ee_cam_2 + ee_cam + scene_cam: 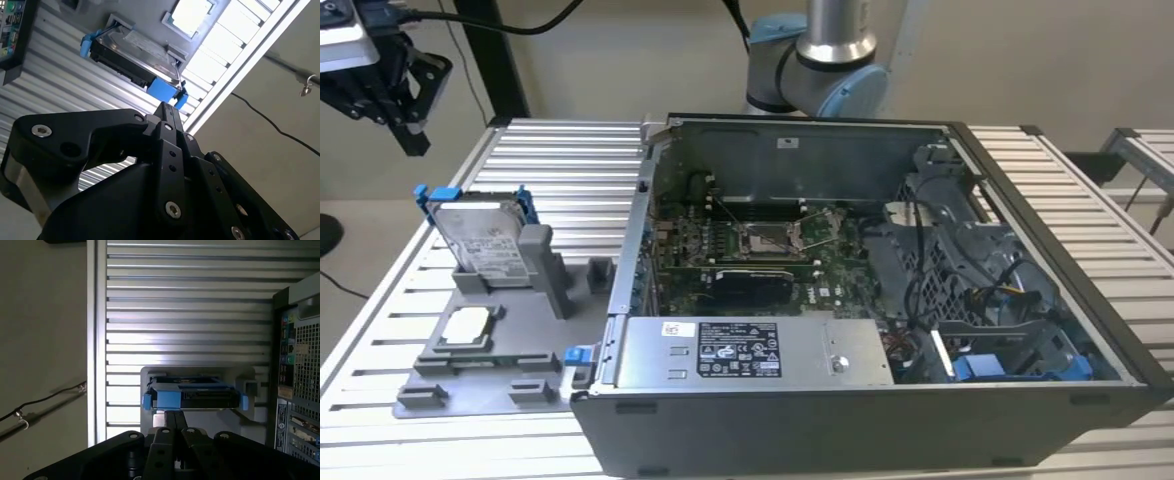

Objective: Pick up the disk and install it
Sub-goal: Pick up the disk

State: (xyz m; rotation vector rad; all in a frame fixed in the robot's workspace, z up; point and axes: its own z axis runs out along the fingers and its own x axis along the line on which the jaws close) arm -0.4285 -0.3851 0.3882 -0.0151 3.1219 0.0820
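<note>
The disk [487, 240] stands on edge in the grey holder [520, 350], blue bracket [167, 399] uppermost, likely so it can be taken from above. The end effector [411, 135] hangs high over the holder, tips pressed together and empty, lined up with the bracket in both wrist views. A chip [467, 328] lies flat on the holder's low step. The open case [854, 420] sits beside the holder on the worktop [560, 160]. The drop looks unobstructed.
</note>
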